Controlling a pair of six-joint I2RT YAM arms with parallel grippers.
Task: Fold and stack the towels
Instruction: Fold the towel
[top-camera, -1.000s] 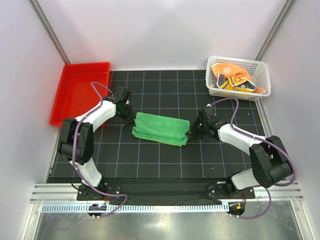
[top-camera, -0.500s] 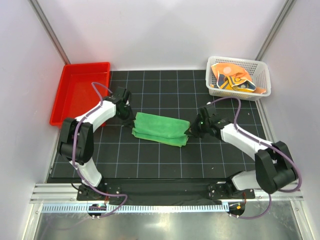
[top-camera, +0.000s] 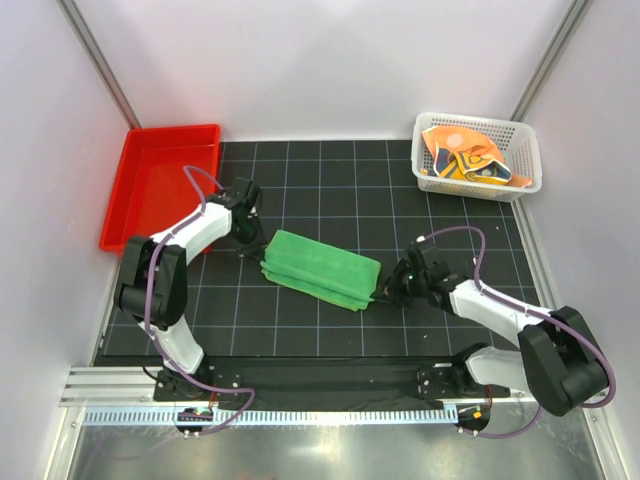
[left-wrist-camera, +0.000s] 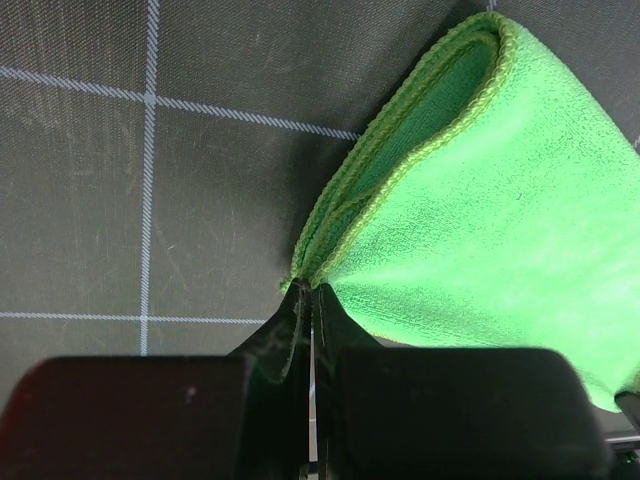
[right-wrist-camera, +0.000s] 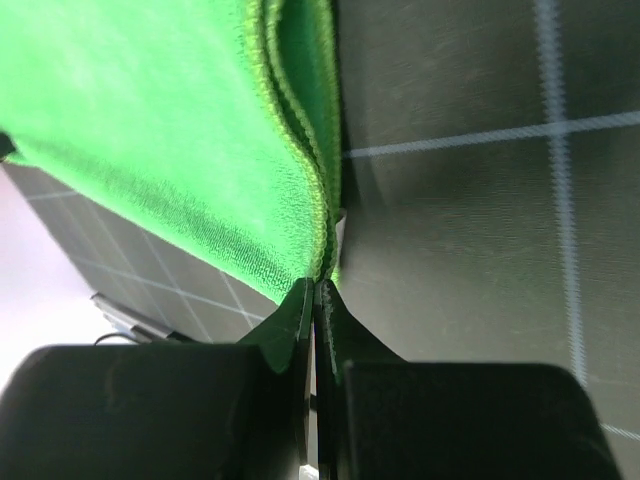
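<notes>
The green towel (top-camera: 320, 267) lies folded into a long strip on the black gridded mat, slanting from upper left to lower right. My left gripper (top-camera: 254, 246) is shut on its left corner; the left wrist view shows the towel (left-wrist-camera: 480, 200) running from the shut gripper (left-wrist-camera: 310, 288). My right gripper (top-camera: 384, 290) is shut on its right corner; the right wrist view shows the towel (right-wrist-camera: 170, 130) pinched at the gripper (right-wrist-camera: 318, 282). The orange polka-dot towel (top-camera: 450, 145) and the yellow-orange towel (top-camera: 478, 162) lie crumpled in the white mesh basket (top-camera: 530, 170).
A red plastic tray (top-camera: 135, 200) stands at the back left beside the mat. The basket stands at the back right. White walls close in on both sides.
My right gripper has pulled its towel corner toward the near edge, so the strip now slants. The left gripper has stayed nearly in place, still shut on its corner.
</notes>
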